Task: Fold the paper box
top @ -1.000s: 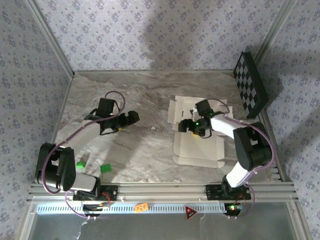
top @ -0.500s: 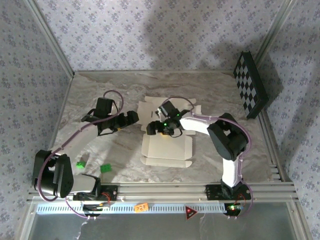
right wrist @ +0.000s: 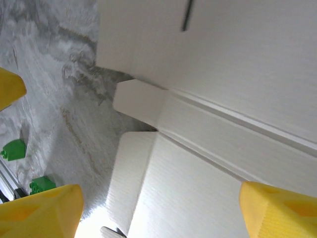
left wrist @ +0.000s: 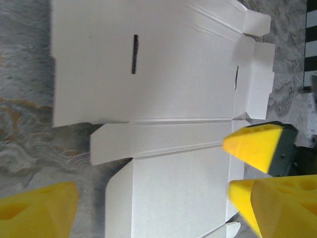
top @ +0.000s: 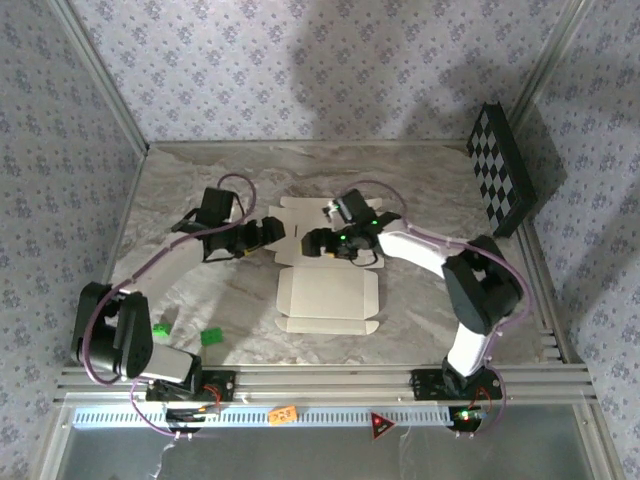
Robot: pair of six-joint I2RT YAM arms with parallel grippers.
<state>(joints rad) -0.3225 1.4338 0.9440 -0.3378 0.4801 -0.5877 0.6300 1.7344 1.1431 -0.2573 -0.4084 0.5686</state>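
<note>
**A:** Where is the paper box [top: 328, 295] found?

**B:** It is laid flat on the marble table [top: 200, 180] as an unfolded cut-out sheet, cream-white face up, between the two arms. No flap is seen raised.

**A:** And how are the grippers set?

**B:** The left gripper [top: 270, 232] is held at the sheet's left edge, fingers spread wide, with nothing gripped. The right gripper [top: 315, 243] is poised over the sheet's far half, likewise wide open and empty. Whether the card is touched cannot be told.

**A:** What could go wrong from here?

**B:** The two grippers are seen nearly tip to tip, so a collision could be caused if both were advanced at once. The thin card could be pushed across the smooth table rather than lifted, if an edge were struck while the sheet was not pinned. A crease could be made off the scored line if the side flap [left wrist: 158, 140] were pinched in the wrong place. The slot [left wrist: 134, 53] might then be missed by its tab.
</note>
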